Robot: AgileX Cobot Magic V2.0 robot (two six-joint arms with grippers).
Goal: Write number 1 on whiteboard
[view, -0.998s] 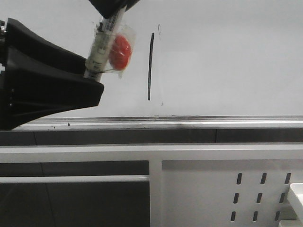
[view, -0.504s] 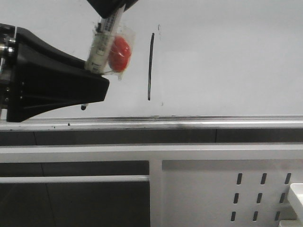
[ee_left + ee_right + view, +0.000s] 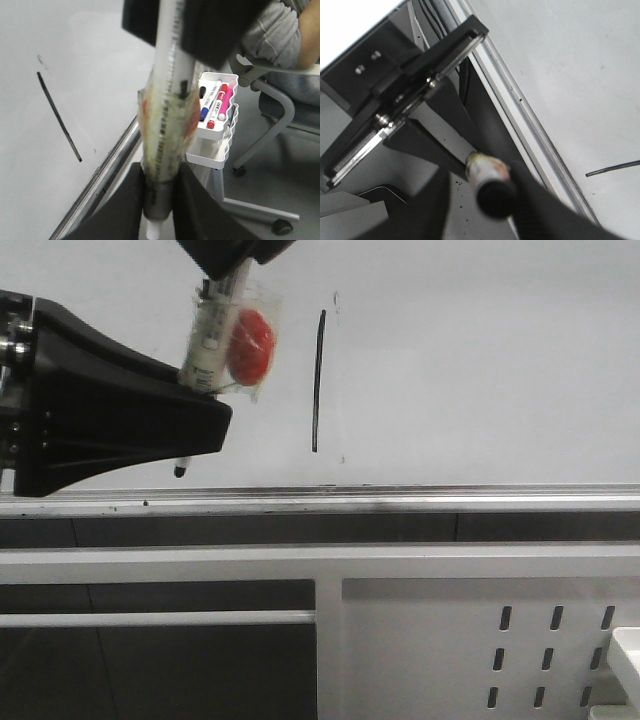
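Whiteboard (image 3: 480,370) already carries the number 1 (image 3: 318,380): one thin dark stroke, nearly upright and slightly bowed, sitting a little above the board's silver rail (image 3: 400,493). Judged from that, the writing itself looks done, and what is left is probably only to draw the marker away or put it down.

The marker (image 3: 212,335) hangs tilted beside the stroke, apart from it, with a clear wrapper holding a red blob (image 3: 252,344) clinging to its barrel. Its dark tip (image 3: 180,471) shows below a black jaw body and looks clear of the stroke; whether it touches the board cannot be told.

The left gripper (image 3: 161,197) has its jaws closed on the marker's lower barrel, the white end poking out between them in the left wrist view. The right gripper (image 3: 492,192) also has its jaws around the marker, pinching a dark end of it in the right wrist view. So both arms appear to hold the one pen.

Beyond the left jaws, a white caddy (image 3: 212,142) of spare markers and part of a chair (image 3: 272,107) are visible.
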